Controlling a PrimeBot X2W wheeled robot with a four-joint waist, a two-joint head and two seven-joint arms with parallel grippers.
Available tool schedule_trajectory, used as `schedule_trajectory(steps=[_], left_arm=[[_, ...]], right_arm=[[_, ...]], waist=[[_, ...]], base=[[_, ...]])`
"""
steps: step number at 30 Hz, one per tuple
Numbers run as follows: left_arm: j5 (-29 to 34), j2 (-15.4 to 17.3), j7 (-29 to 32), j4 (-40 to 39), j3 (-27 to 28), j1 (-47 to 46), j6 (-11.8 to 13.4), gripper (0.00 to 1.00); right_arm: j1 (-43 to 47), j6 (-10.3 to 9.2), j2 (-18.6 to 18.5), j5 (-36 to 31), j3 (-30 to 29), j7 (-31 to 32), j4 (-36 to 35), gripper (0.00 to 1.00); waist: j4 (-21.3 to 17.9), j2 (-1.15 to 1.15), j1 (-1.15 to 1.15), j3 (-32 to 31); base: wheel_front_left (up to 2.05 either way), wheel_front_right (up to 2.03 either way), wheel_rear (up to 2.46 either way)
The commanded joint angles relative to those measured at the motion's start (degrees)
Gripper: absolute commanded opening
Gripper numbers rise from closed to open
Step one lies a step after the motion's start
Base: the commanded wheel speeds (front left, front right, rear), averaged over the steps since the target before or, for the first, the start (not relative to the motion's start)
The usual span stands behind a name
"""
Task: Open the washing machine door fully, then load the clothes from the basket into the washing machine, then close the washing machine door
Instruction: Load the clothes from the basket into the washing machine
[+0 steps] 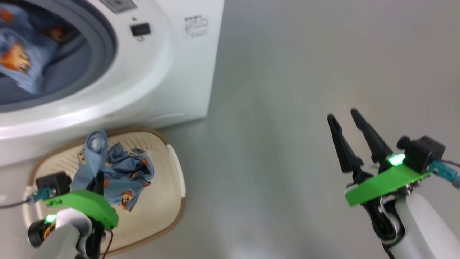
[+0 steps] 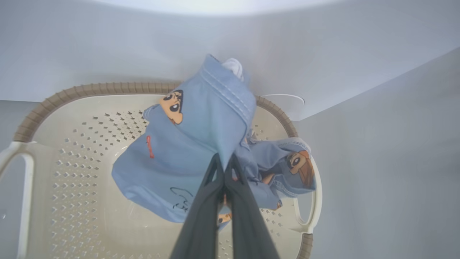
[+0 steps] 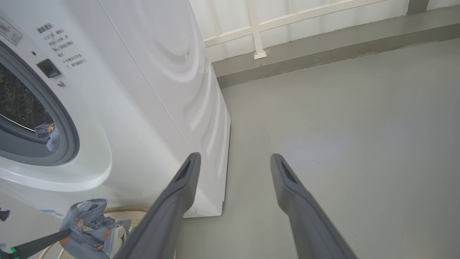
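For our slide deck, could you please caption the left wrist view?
Left gripper, shut on a garment, holds it over the basket in front of the washer.

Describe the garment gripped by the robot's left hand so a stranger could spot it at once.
Find the big white washing machine; on the floor before it sits a cream basket with a brown rim. The garment is the light-blue, cartoon-face-printed bundle over that basket, pinched in the left hand, unlike its twin lying inside the drum.

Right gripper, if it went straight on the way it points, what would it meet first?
Probably the bare floor, just beside the washing machine; nothing lies nearer, though depth is unclear.
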Motion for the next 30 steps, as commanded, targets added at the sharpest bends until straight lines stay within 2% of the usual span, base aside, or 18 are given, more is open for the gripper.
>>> schedule_trajectory(steps=[1,2,3,4,11,17,30], left_arm=[[2.6,1.9,-0.8,-2.5,4.3,2.8,-0.1,0.0],[2.6,1.9,-0.8,-2.5,4.3,2.8,-0.1,0.0],[5.5,1.6,-0.8,-5.0,7.5,4.8,-0.1,0.0],[5.5,1.6,-0.8,-5.0,7.5,4.8,-0.1,0.0],[15.2,-0.1,-0.8,-15.4,18.3,12.7,-0.1,0.0],[21.3,-2.0,-0.8,-23.7,24.6,19.2,-0.1,0.0],[28.2,-5.9,-0.8,-41.6,31.8,31.0,-0.1,0.0]], right_arm=[[2.7,0.57,-1.0,0.1,0.8,-0.7,-0.7,1.0],[2.7,0.57,-1.0,0.1,0.8,-0.7,-0.7,1.0],[4.0,0.57,-1.5,0.2,0.9,-0.7,-0.3,1.0],[4.0,0.57,-1.5,0.2,0.9,-0.7,-0.3,1.0],[7.5,0.57,-3.2,0.8,2.1,-0.7,0.7,1.0],[10.0,0.57,-4.3,1.1,2.3,-0.7,1.1,1.0],[14.2,0.57,-6.2,0.5,1.1,-0.7,0.8,1.0]], waist=[[3.4,0.0,0.0,-6.5],[3.4,0.0,0.0,-6.5],[4.1,0.0,0.0,-8.3],[4.1,0.0,0.0,-8.3],[5.8,0.0,0.0,-13.3],[6.5,0.0,0.0,-16.8],[7.6,0.0,0.0,-20.7]], base=[[0.0,0.0,0.0],[0.0,0.0,0.0],[0.0,0.0,0.0],[0.0,0.0,0.0],[0.0,0.0,0.0],[0.0,0.0,0.0],[0.0,0.0,0.0]])
